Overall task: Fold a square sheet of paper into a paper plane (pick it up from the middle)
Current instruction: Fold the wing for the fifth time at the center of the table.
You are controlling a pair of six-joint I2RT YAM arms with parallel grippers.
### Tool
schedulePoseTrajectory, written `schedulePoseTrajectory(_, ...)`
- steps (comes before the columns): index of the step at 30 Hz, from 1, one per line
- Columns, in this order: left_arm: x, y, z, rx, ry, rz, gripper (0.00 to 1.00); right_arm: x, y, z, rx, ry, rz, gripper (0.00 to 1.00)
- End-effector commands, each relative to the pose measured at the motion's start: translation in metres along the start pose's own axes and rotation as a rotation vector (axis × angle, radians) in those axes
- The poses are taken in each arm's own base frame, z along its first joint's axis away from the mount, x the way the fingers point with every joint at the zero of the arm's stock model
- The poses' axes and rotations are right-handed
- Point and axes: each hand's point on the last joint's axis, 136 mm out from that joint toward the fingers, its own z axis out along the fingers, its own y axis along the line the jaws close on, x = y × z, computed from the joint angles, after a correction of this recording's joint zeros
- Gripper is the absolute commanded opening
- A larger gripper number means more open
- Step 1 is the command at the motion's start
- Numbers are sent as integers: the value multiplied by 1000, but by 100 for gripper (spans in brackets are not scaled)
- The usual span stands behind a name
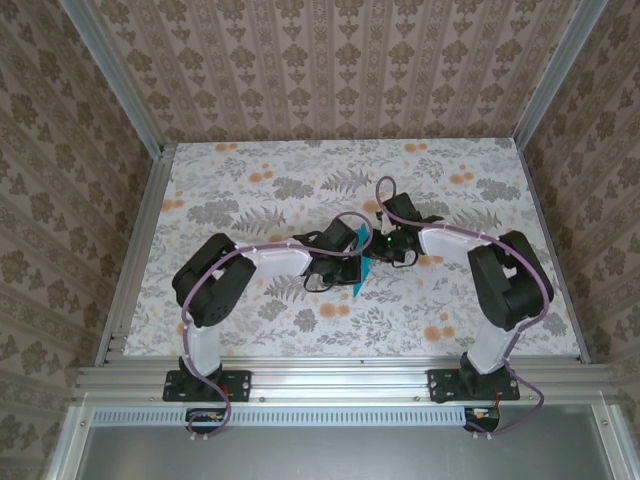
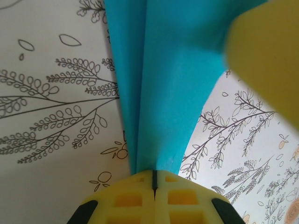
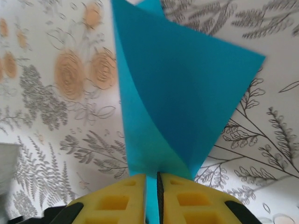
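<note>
Nearest me, my two arms rose from the rail (image 1: 340,378) at the near edge of the counter (image 1: 250,190). The left arm (image 1: 212,290) and the right arm (image 1: 508,282) each bent inward and met over the middle of the flowered surface.

There my left claw (image 2: 154,176) was clenched tight. Its yellow fingers (image 2: 128,198) pressed together with only a thin dark seam between them, and the sheet of paper (image 2: 173,74) rose straight out of that seam. The bright teal sheet ran away from the fingertips as a long band, with one fold line along its length, and widened toward the far end.

My right claw (image 3: 152,179) was closing on the same sheet, with a narrow strip of teal between its two yellow fingers (image 3: 184,198). Beyond them the paper opened into a broad pointed flap with a curved fold down its left side.

From above, the sheet showed as a small teal sliver between the two claws; I could not tell whether its lower tip touched the counter. In the left wrist view a blurred yellow shape (image 2: 266,60) overlapped the paper's far right corner.

Further off lay the counter's grey ferns and orange blossoms, and past its far edge stood the patterned wall (image 1: 340,70).
</note>
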Motion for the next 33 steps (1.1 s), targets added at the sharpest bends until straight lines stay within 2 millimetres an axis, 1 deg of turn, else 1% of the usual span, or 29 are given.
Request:
schedulePoseTrajectory(1, 21, 36, 12, -130, 72, -23, 5, -4, 6, 11, -43, 21, 11, 15)
schedulePoseTrajectory(5, 22, 36, 11, -131, 72, -26, 5, -3, 0, 22, -39, 38, 23, 14)
schedulePoseTrajectory(9, 16, 29, 3, -102, 51, -14, 6, 4, -6, 29, -30, 64, 33, 14)
schedulePoseTrajectory(11, 9, 20, -7, -51, 20, -9, 8, 7, -9, 31, -26, 72, 37, 13)
schedulePoseTrajectory(12, 3, 12, -14, -11, -6, -5, 9, 9, -10, 31, -23, 77, 41, 13)
schedulePoseTrajectory(15, -13, -3, -37, 90, -86, -7, 13, 16, -13, 32, -15, 91, 55, 13)
schedulePoseTrajectory(18, -26, -9, -57, 177, -158, -31, 15, 25, -11, 33, -15, 109, 60, 13)
schedulePoseTrajectory(21, -40, -8, -67, 239, -213, -56, 16, 33, -7, 35, -20, 122, 50, 12)
schedulePoseTrajectory(24, -51, -3, -67, 262, -236, -82, 15, 40, -2, 39, -31, 137, 35, 11)
schedulePoseTrajectory(27, -56, -4, -62, 277, -233, -85, 15, 42, 1, 42, -36, 143, 26, 10)
schedulePoseTrajectory(29, -56, -3, -54, 271, -213, -95, 14, 40, 2, 43, -42, 140, 27, 9)
schedulePoseTrajectory(33, -50, 8, -39, 246, -178, -140, 10, 37, 4, 44, -47, 138, 25, 8)
